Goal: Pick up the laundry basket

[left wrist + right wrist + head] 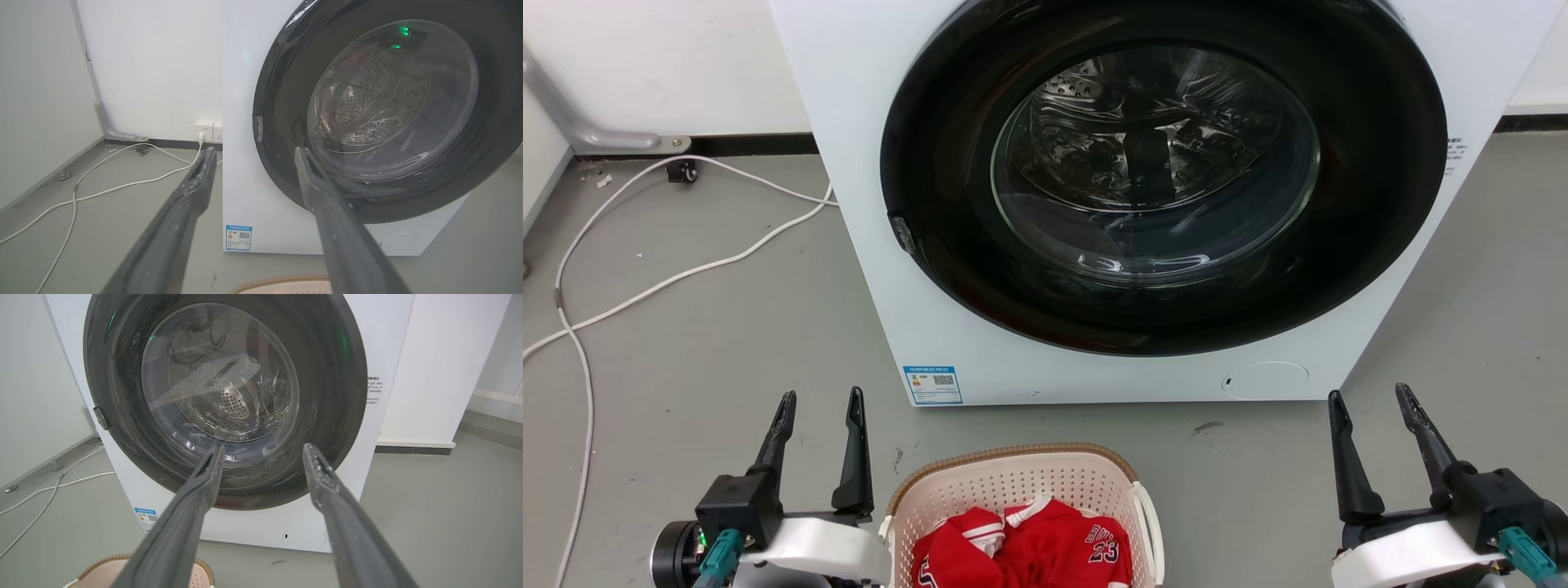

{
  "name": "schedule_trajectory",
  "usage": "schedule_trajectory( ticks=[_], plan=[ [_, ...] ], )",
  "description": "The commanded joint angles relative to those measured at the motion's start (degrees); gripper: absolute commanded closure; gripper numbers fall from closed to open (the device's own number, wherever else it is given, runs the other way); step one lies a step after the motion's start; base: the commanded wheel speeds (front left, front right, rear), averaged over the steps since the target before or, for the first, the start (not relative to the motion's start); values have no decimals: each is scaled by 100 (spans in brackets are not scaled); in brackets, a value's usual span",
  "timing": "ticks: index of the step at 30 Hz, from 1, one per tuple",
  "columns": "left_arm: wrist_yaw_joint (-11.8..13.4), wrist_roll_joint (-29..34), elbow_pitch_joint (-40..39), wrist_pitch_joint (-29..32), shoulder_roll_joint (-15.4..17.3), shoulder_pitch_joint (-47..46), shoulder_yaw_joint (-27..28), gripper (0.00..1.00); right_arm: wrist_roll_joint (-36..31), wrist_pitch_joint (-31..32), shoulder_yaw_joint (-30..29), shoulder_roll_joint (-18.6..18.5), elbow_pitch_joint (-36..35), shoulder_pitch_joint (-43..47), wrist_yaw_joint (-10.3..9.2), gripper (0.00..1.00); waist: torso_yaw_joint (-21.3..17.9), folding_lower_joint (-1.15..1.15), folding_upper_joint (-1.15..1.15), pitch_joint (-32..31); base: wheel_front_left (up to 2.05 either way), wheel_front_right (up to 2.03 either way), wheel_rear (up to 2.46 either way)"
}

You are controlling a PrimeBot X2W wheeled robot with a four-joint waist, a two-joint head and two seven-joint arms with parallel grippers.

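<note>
The laundry basket [1013, 478], cream-pink with a brown woven rim and white side handles, stands on the floor at the bottom middle of the head view with red clothing inside. Its rim edge [282, 281] peeks in at the bottom of the left wrist view, and the laundry basket [102, 569] sits at the lower left of the right wrist view. My left gripper [821, 400] is open to the basket's left, apart from it. My right gripper [1372, 396] is open well to the basket's right. Nothing lies between either pair of fingers.
A white washing machine [882, 245] with a closed dark round door stands just behind the basket. White cables [645, 290] trail over the grey floor at the left, running to wall sockets [208, 130]. A white wall corner [433, 375] rises right of the machine.
</note>
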Motion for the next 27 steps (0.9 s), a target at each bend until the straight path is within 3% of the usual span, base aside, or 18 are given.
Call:
schedule_trajectory(
  ticks=[1, 10, 27],
  plan=[
    [10, 120, -3, -47, 17, 47, 11, 0, -121, -42, 5, -20, -44, 45, -2, 0, 5, 0, 0, 2, 0, 0, 0],
    [33, 412, 26, -145, 17, 100, 22, 0, -388, -139, -10, -20, -48, 81, -2, 0, 17, 0, 0, 16, 0, 0, 0],
    [45, 338, 98, -138, 18, 74, 45, 0, -194, -128, -32, -19, 34, 37, -2, 0, 37, 0, 0, 34, 0, 0, 0]
  ],
)
